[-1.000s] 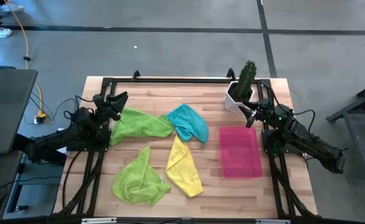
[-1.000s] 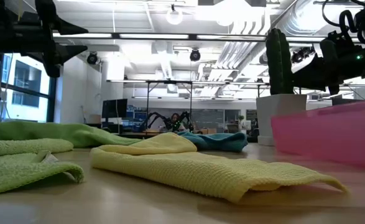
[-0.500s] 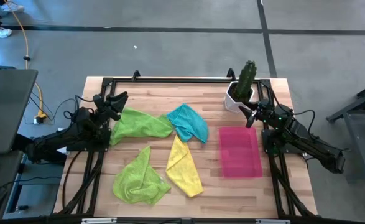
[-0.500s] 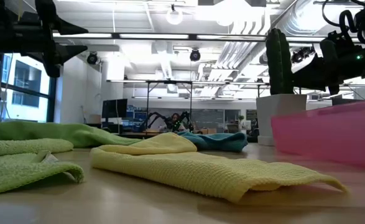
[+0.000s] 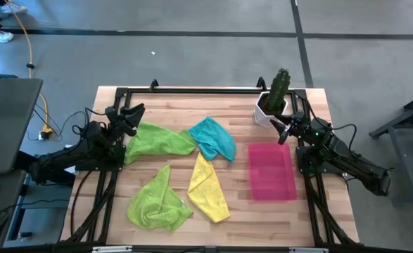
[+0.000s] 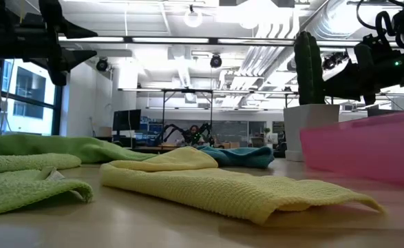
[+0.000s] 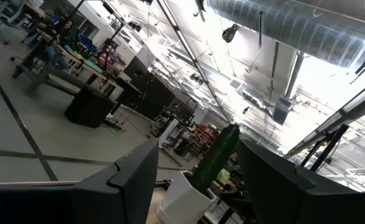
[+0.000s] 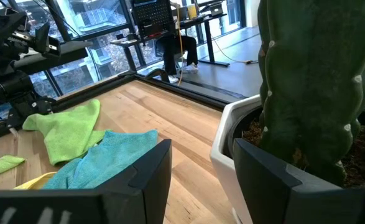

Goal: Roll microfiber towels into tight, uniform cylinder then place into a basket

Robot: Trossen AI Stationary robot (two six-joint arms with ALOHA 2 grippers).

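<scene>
Four microfiber towels [image 5: 192, 172] lie unrolled beside one basket [image 5: 271, 171]; left hand [image 5: 130, 114] and right hand [image 5: 282, 131] spread.

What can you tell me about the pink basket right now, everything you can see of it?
The basket is a shallow rectangular tray of translucent pink-red plastic with low walls. It sits flat on the wooden table, on the right side, long axis running front to back. It looks empty; no towel is in it. The white cactus pot stands just behind it, apart. The yellow towel lies to its left, not touching. The right gripper hovers near its far right corner, not touching it.
</scene>
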